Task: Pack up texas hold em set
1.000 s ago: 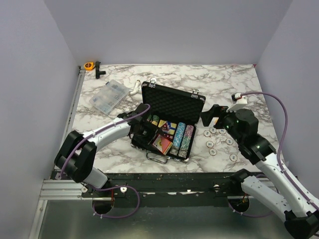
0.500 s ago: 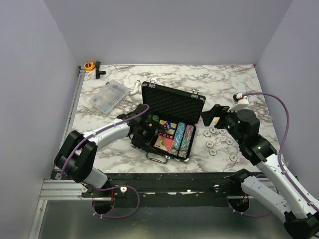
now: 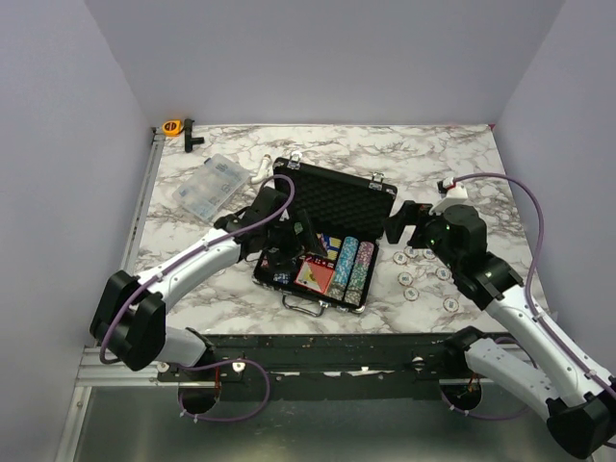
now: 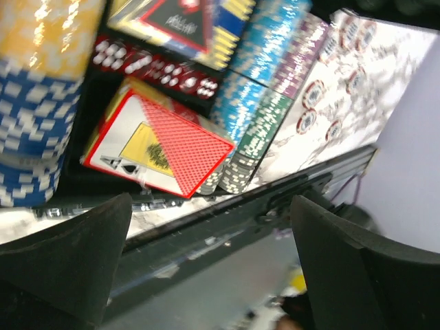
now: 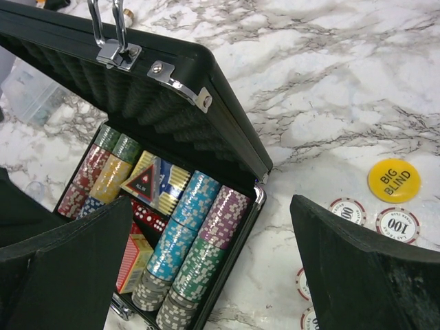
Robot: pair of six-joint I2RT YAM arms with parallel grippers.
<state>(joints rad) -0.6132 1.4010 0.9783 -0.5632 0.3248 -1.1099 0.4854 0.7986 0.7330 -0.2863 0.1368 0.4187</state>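
The black silver-trimmed briefcase stands open at the table's middle, its foam lid upright. Inside lie rows of multicoloured chips and a red card deck; both also show in the left wrist view, chips and deck, and in the right wrist view, chips and deck. My left gripper is open and empty over the case's left half. My right gripper is open and empty beside the lid's right end. Loose round chips lie right of the case; a yellow disc is among them.
A clear plastic compartment box lies at the back left. An orange tape measure sits at the far left corner. A white fitting lies behind the case. Red dice sit in the case.
My left gripper has lifted and swung back from low over the case's front left to higher above the left chip rows. The card deck lies uncovered. My right gripper edged slightly left.
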